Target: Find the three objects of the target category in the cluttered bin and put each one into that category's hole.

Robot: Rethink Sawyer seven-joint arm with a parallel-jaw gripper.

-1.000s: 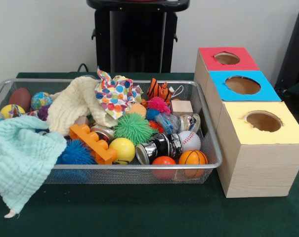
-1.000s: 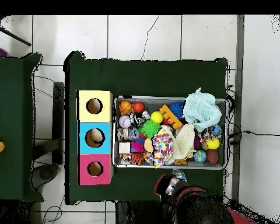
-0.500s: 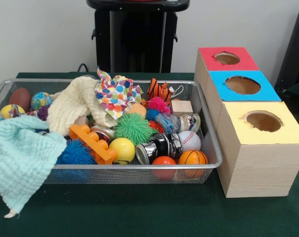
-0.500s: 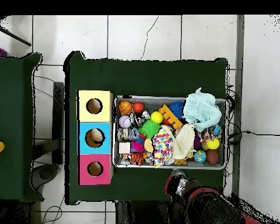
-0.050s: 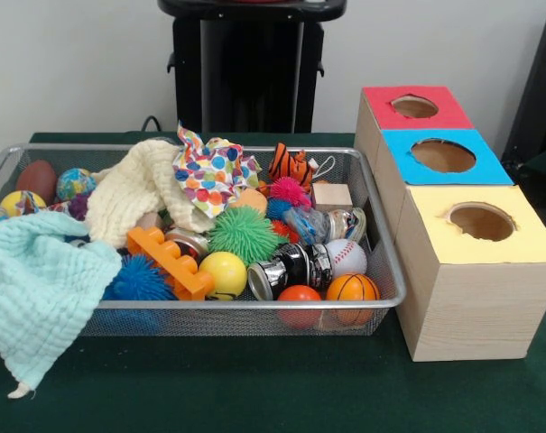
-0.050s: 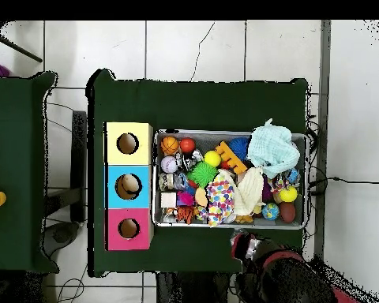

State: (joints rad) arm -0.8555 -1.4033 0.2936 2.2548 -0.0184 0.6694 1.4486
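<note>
Wire mesh is what holds everything you have to sort: the bin (image 5: 381,271) sits on the green table (image 5: 254,397), packed full, with the three boxes just beside it at one end. You are not told which category is the target, so you cannot pick out the three objects yet. Candidates near the boxes' end of the bin are the basketball (image 5: 352,289), the baseball (image 5: 347,255), an orange ball (image 5: 299,295) and a yellow ball (image 5: 223,271), with a shiny can (image 5: 291,267) lying between them. Cloths cover much of the rest: a mint one (image 5: 38,289) hangs over the rim, a cream one (image 5: 133,194) and a dotted one (image 5: 209,171) lie on top.

As to progress, you can see something pale inside the blue box's hole (image 6: 129,186) from overhead. The yellow hole (image 6: 127,143) and the red hole (image 6: 129,228) look empty. So at most one item may be in; my judgement is that most of the task is left, and some targets may lie under the cloths.

The arm (image 6: 260,251) sits at the table's edge on the robot's side, outside the bin, over nothing in it. You cannot tell how its jaws stand, and nothing shows in its grasp. The front view does not show the gripper at all.
</note>
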